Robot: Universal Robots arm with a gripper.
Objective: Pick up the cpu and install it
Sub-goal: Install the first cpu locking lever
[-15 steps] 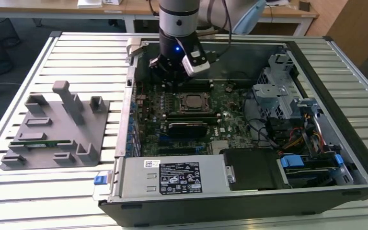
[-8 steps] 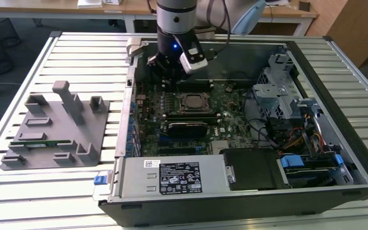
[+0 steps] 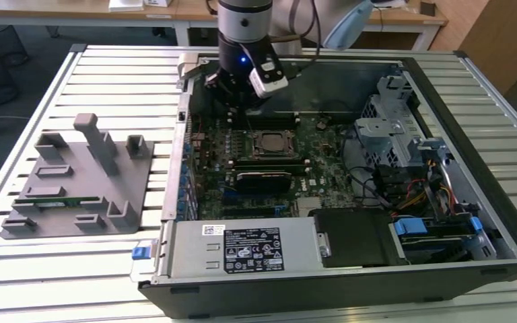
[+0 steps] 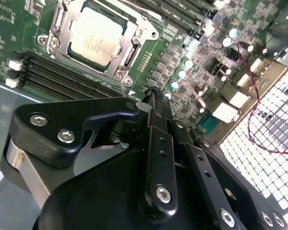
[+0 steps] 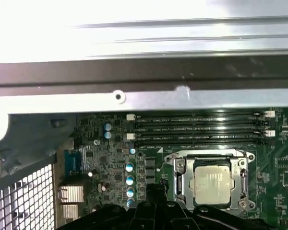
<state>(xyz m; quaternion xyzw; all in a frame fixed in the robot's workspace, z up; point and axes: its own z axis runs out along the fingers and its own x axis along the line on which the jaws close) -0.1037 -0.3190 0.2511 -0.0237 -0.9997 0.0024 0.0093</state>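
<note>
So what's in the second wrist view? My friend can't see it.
A shiny silver cpu sits in its square socket on a green motherboard. The robot's black gripper hangs close in front of it, holding nothing you can see. Rows of dark memory slots run beside the socket.

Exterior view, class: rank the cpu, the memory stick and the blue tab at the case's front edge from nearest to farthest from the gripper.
1. The cpu, seated in its socket on the board, just in front of the gripper.
2. The memory stick, on the grey holder at the exterior view's left.
3. The blue tab, at the case's front corner.
</note>
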